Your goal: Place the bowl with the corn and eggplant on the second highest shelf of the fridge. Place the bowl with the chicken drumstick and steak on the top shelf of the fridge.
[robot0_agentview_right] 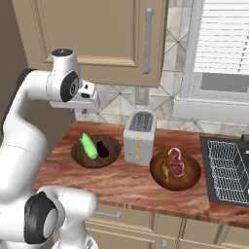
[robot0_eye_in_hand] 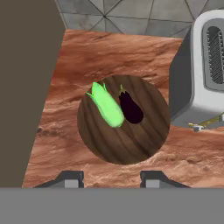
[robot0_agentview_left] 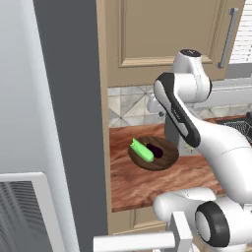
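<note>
Hovering over the bowl with the corn and eggplant near the counter's left edge, gripper fingers apart, empty; toaster just beside the bowl.

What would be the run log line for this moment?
phase: approach | fingers: open above bowl with the corn and eggplant | bowl: on counter, not grasped

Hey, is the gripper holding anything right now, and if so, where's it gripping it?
Nothing is held. The gripper hangs open above the bowl with the corn and eggplant, its fingertips apart with only counter between them.
</note>
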{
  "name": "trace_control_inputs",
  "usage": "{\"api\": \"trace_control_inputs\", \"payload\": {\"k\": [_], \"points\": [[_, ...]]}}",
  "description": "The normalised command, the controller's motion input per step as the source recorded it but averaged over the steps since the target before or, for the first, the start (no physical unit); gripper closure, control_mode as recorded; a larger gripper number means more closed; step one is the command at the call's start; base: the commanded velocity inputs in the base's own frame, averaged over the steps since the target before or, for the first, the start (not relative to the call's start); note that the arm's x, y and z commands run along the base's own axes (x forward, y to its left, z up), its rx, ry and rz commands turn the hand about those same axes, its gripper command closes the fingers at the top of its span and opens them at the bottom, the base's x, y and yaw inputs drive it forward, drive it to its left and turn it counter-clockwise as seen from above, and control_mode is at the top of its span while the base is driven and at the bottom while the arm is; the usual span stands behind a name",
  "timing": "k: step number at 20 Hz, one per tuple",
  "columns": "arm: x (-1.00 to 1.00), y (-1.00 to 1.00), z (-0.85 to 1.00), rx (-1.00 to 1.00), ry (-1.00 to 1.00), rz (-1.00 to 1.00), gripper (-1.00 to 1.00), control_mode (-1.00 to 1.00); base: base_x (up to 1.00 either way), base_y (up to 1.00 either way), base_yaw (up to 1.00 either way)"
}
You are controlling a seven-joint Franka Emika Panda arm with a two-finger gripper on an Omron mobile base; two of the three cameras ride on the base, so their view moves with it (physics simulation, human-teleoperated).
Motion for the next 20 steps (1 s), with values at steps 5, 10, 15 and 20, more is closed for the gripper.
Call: {"api": "trace_control_inputs", "payload": {"k": [5,10,15,20], "points": [[-0.54,-0.23,-0.42,0.08,0.04,-0.13,-1.00,-1.00,0.00,0.00,0.00],[-1.00,-0.71,-0.91,0.23,0.08,-0.43,-1.00,-1.00,0.00,0.00,0.00],[-0.41,-0.38,-0.98,0.21,0.12,-0.55,-1.00,-1.00,0.00,0.00,0.00],[0.59,0.18,-0.58,0.06,0.02,-0.32,-1.00,-1.00,0.00,0.00,0.00]]}}
